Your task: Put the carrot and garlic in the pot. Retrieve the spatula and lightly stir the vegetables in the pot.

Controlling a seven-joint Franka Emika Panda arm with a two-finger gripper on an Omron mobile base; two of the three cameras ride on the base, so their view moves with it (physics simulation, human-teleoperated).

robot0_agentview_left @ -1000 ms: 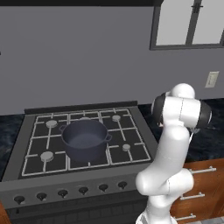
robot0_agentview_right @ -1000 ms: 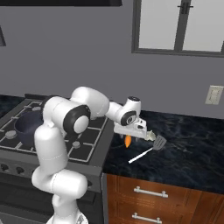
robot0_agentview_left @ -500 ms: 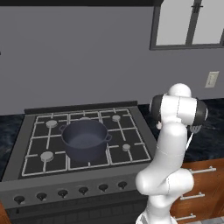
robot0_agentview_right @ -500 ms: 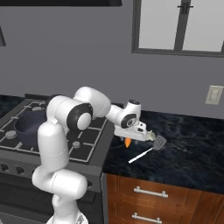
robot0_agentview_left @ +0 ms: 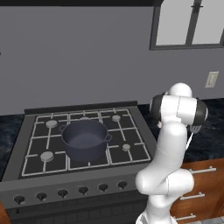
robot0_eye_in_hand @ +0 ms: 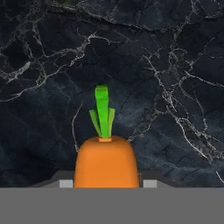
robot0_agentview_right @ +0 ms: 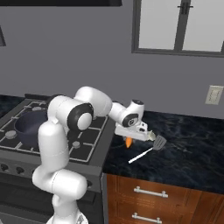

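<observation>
The stubby orange carrot with its green top lies on the dark marble counter, right of the stove. My gripper reaches down over the carrot. In the hand view my gripper has a fingertip pressed against each side of the carrot. The spatula lies just right of the gripper, dark blade away from the stove. The dark blue-grey pot stands in the middle of the stove, with nothing seen inside; it also appears as the pot far left of the gripper. The garlic is just right of the gripper, by the spatula's blade.
The stove has raised grates and a row of knobs along its front. A wall with a window and a socket runs behind the counter. Wooden drawers sit below the counter edge.
The jaws have come in from wide apart onto the carrot's sides. The arm has hardly moved and the carrot still lies on the counter.
</observation>
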